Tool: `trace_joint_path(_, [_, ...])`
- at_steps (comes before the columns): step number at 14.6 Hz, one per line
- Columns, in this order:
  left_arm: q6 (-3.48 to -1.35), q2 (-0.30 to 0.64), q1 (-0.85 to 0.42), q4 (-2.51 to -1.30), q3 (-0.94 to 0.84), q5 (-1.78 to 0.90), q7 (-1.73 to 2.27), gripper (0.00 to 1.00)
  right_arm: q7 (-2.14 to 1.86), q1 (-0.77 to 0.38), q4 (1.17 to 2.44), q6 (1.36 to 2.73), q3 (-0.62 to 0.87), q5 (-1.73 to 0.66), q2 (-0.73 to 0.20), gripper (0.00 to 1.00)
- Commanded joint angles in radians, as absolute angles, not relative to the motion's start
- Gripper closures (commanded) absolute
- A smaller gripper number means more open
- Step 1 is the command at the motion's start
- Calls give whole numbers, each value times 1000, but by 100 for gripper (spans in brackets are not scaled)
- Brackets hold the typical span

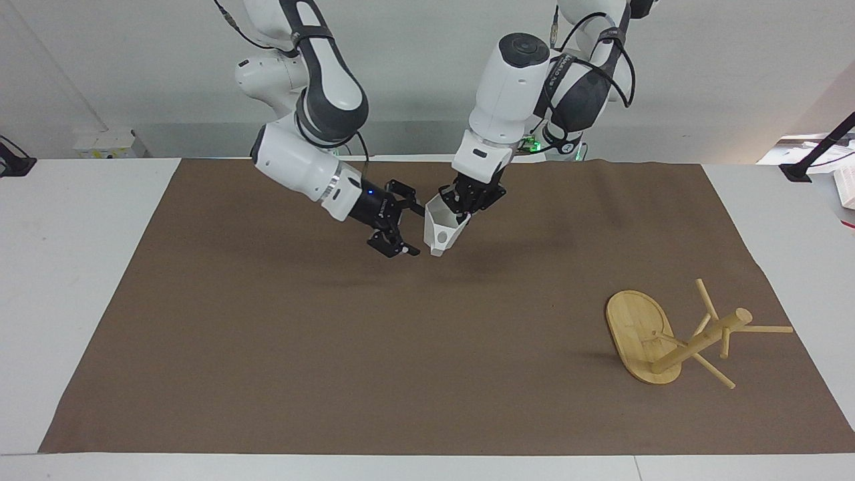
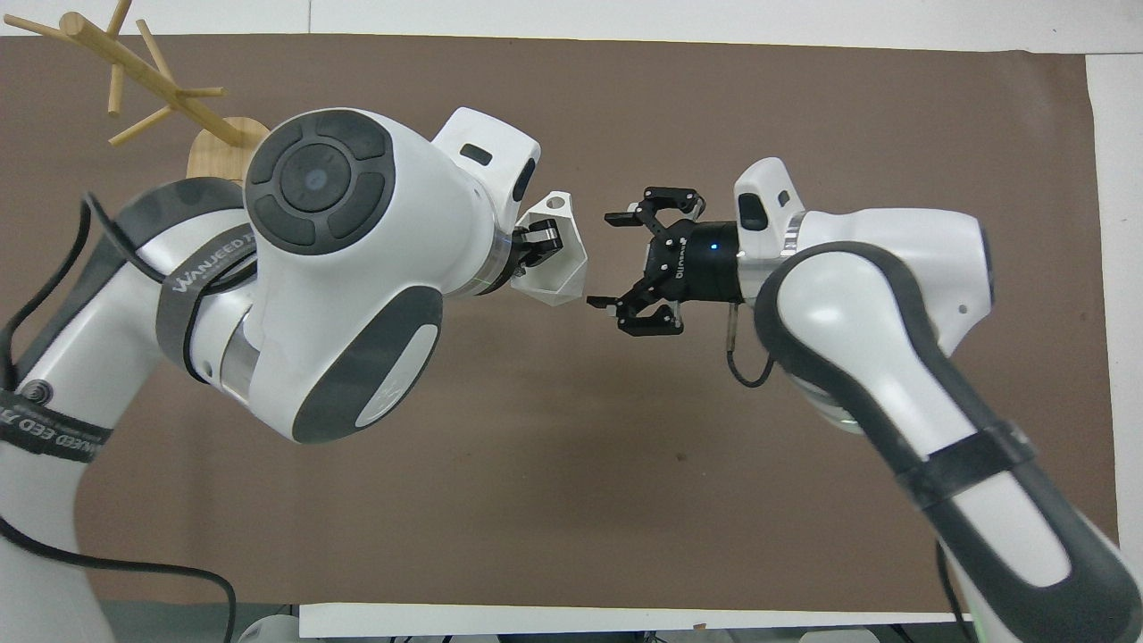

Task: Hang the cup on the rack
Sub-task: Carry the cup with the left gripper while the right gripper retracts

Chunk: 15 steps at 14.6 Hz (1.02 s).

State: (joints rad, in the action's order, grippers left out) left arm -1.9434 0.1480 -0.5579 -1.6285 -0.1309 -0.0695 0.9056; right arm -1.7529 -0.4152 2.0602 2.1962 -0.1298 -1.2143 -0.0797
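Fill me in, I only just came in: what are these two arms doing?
A handover of the cup is wrapping up in mid-air over the brown mat. The left gripper is shut on the cup's rim; the right gripper is open beside it, apart from it. The rack stands upright toward the left arm's end of the table, nothing hung on it.
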Motion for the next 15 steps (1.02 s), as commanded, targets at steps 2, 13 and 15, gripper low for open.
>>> trace_joint_path(2, [-2062,43,-402,-1812,-135,-66,980,100,-1801,-147,2030,1915,-132,-1046,-66,0])
trace_joint_path(13, [-3157,-20,-184,-2379,-133,-69,997,100,-874,29,1625,1539,-141,-244,-29,0])
trace_joint_path(15, [-3203,20,-143,-2370,-133,-66,994,100,-668,25,1585,1455,-134,-143,-12,0])
